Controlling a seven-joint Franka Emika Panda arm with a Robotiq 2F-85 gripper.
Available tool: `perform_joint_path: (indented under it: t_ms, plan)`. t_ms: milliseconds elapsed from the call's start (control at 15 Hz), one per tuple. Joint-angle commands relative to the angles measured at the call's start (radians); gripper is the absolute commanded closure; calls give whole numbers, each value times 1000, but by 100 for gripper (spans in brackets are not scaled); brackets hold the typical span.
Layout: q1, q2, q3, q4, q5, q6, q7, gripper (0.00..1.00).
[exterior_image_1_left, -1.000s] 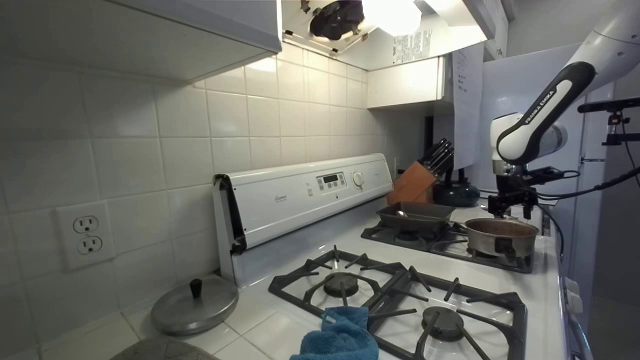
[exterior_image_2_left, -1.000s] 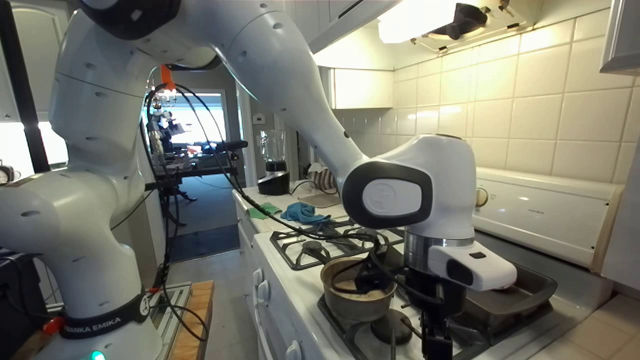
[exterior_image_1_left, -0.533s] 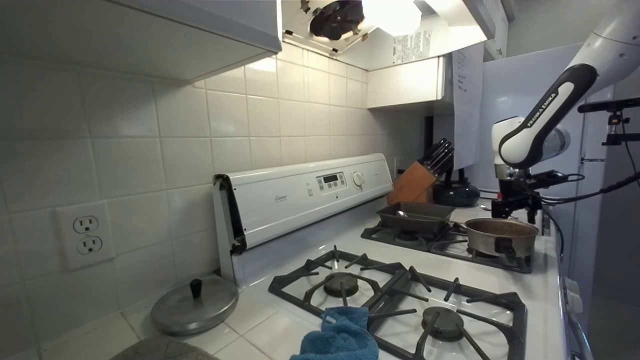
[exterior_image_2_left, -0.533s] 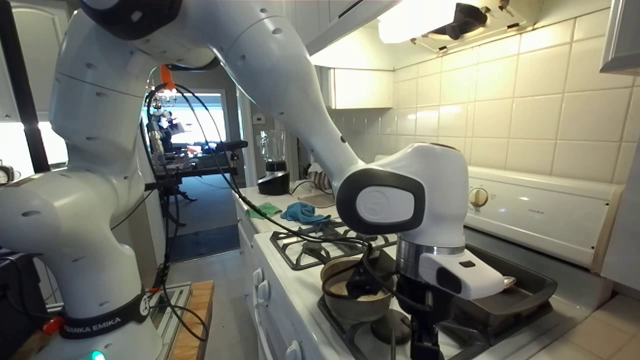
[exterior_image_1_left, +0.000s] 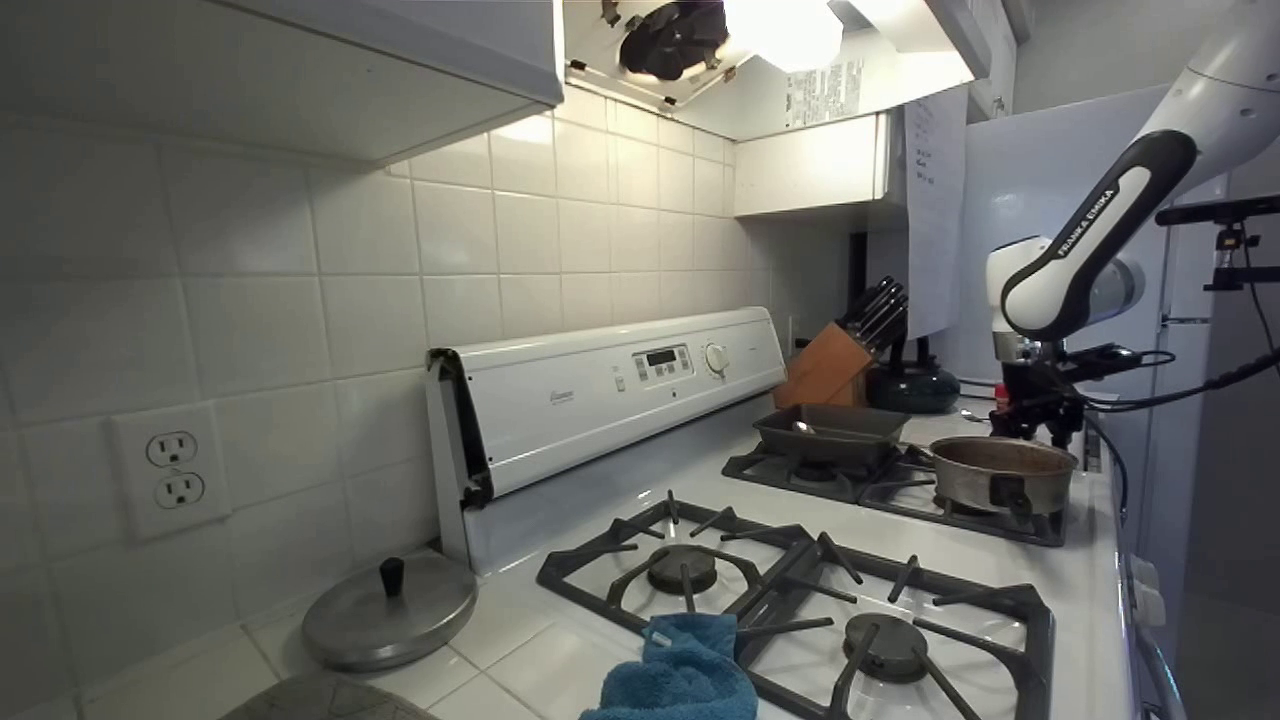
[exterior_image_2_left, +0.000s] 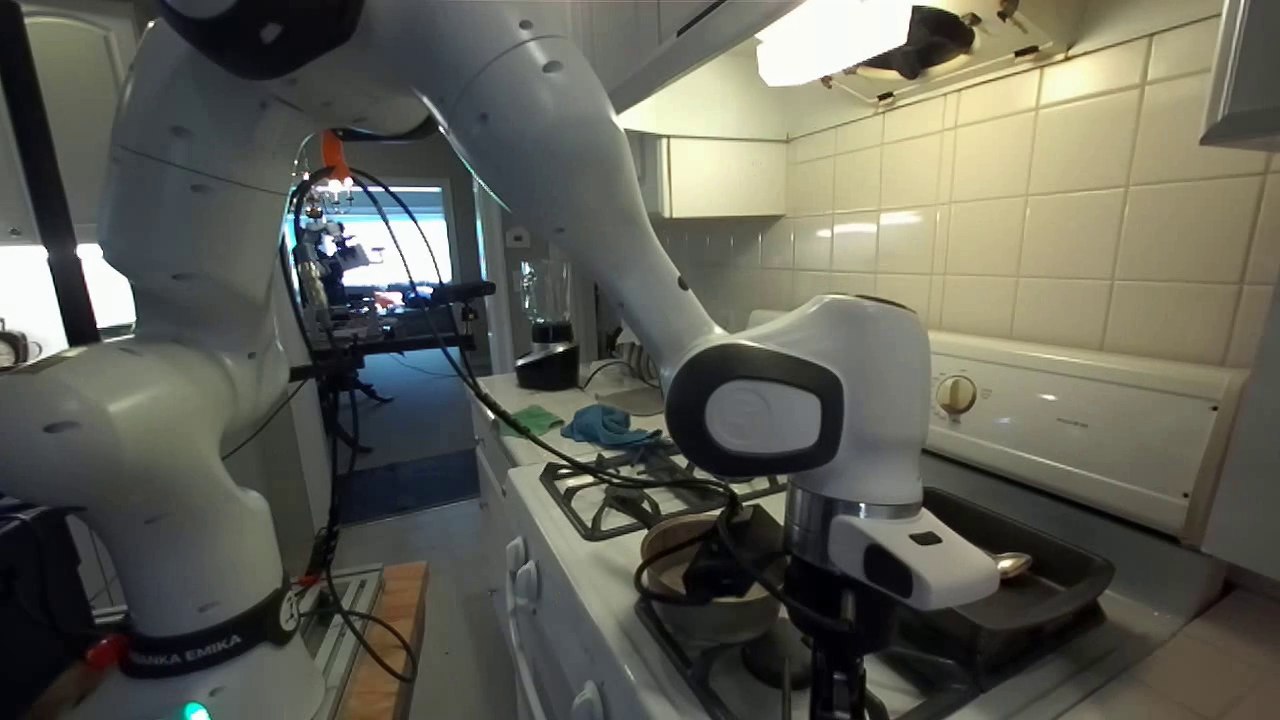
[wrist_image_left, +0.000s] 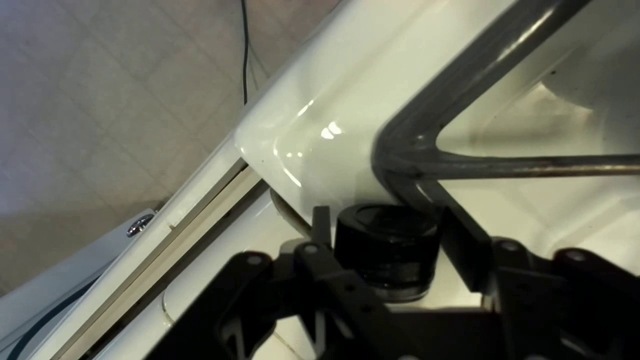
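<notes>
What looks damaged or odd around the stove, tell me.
The stove's back panel looks damaged: its near end in an exterior view is ragged and black. Overhead, the hood fan is uncovered, which seems odd.

Glossy cap, apparently plastic

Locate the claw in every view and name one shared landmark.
In an exterior view: the claw, at right, behind the pot.
In an exterior view: the claw, bottom edge, right of centre, partly cut off.
In the wrist view: the claw, along the bottom, a black cylinder between its fingers.
Shared landmark: dark burner grate, visible in all three.
</notes>
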Motion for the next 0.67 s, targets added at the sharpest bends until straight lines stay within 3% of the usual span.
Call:
perform_joint_path:
  t_ms: [0, 67, 333, 600]
  plan:
    - [9, -21, -14, -24, -36, 25, 27, 70]
    - [8, -26, -15, -26, -36, 26, 25, 75]
    - [-6, -60, -9, -37, -18, 27, -9, 75]
    - [-50, -113, 25, -42, 47, 11, -135, 75]
